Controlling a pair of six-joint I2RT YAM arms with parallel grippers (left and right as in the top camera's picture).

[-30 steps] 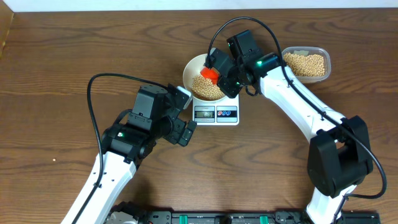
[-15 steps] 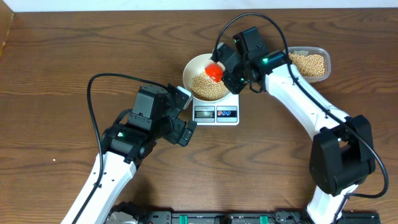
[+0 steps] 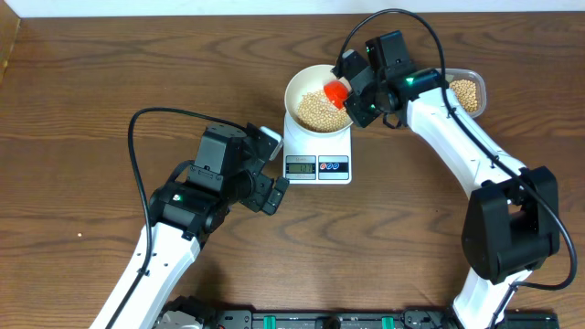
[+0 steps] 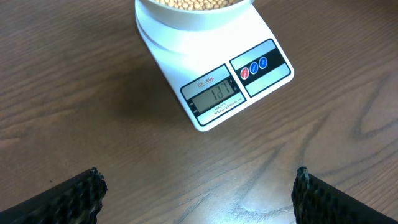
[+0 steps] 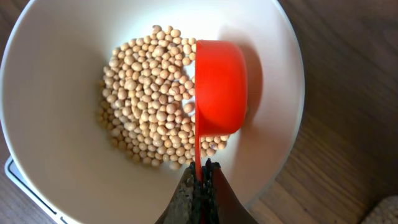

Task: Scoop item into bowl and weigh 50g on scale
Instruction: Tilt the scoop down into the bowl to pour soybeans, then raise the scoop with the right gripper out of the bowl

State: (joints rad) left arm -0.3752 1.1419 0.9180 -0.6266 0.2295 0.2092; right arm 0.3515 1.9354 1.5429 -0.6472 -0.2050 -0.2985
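Observation:
The white bowl (image 3: 297, 87) sits on the white scale (image 3: 317, 153) and holds a heap of tan beans (image 3: 320, 111). My right gripper (image 3: 352, 91) is shut on the handle of a red scoop (image 3: 336, 91), which is inside the bowl. In the right wrist view the scoop (image 5: 217, 87) is turned on its side over the beans (image 5: 149, 109) in the bowl (image 5: 43, 143), its handle pinched between the fingers (image 5: 200, 177). My left gripper (image 3: 274, 190) is open and empty over the table to the left of the scale (image 4: 236, 87); its display shows digits.
A clear plastic tub (image 3: 477, 82) with more beans stands at the back right, partly hidden by the right arm. The bowl's lower edge (image 4: 193, 15) shows at the top of the left wrist view. Cables run above both arms.
My right gripper has moved right and back with the red scoop. The bowl has shifted right and back, from overhanging the scale's left side to centred on it. The left arm has not moved.

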